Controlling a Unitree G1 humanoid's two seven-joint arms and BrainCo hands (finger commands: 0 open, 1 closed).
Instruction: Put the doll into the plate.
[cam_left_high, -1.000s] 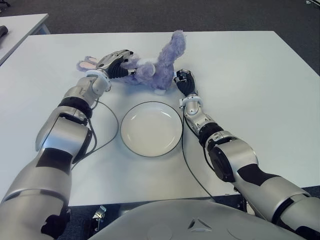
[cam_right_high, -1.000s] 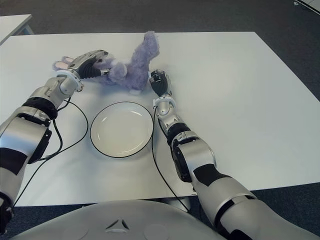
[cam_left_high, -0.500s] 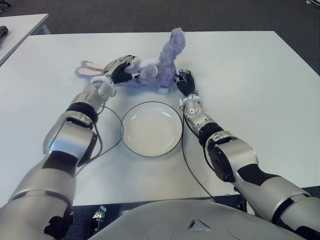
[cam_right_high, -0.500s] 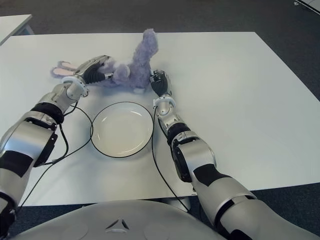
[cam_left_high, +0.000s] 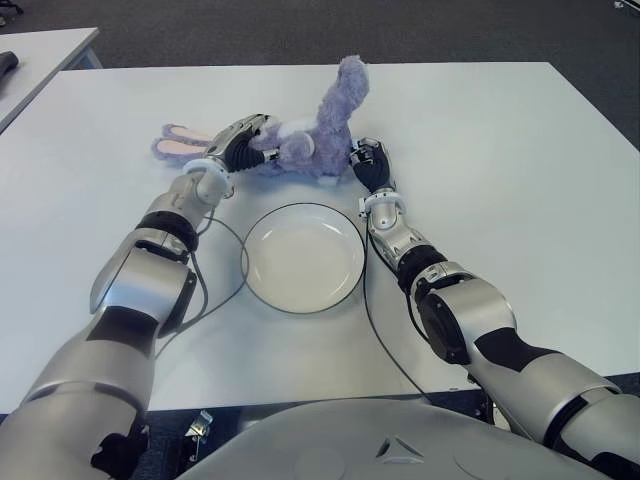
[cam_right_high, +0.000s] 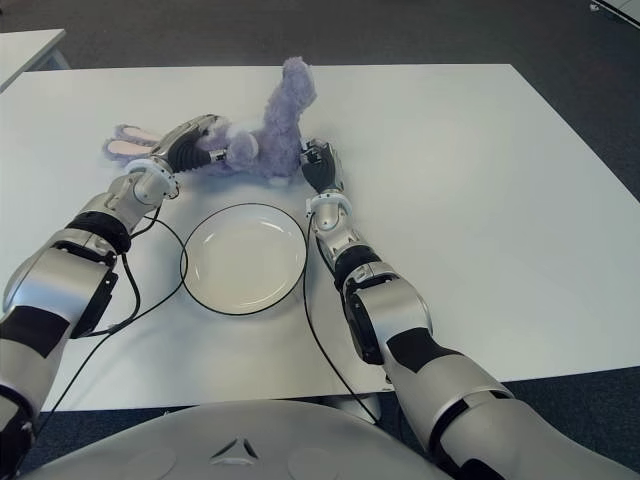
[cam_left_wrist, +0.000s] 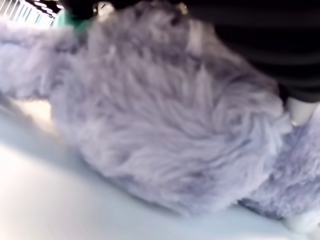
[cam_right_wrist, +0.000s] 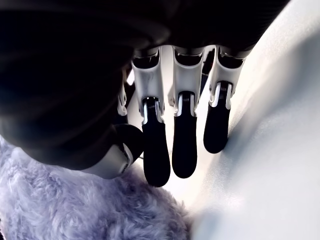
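Spanning nearly the whole field of both eye views: white tabletop (cam_left_high: 500, 150), carrying everything noted below.

Plate (cam_left_high: 304, 258): white, dark rim, round, nothing in it. Lies nearer the robot than both robot hands, roughly between the two forearms.

Doll (cam_left_high: 318, 130): purple plush rabbit, lying on the tabletop beyond the plate, not in it. One limb sticks up and away from the robot; pink-lined ears trail out past the left robot hand on its outer side. Body sits between the two robot hands.

Left robot hand (cam_left_high: 243, 145): on the doll's head end, fingers curled onto the fur; the left wrist view is filled with purple plush pressed close against the palm. Reads as clasped on the doll.

Right robot hand (cam_left_high: 368, 163): just beside the doll's lower body, on its right. Own wrist view shows fingers (cam_right_wrist: 184, 135) extended and straight, tips near the fur, holding nothing.
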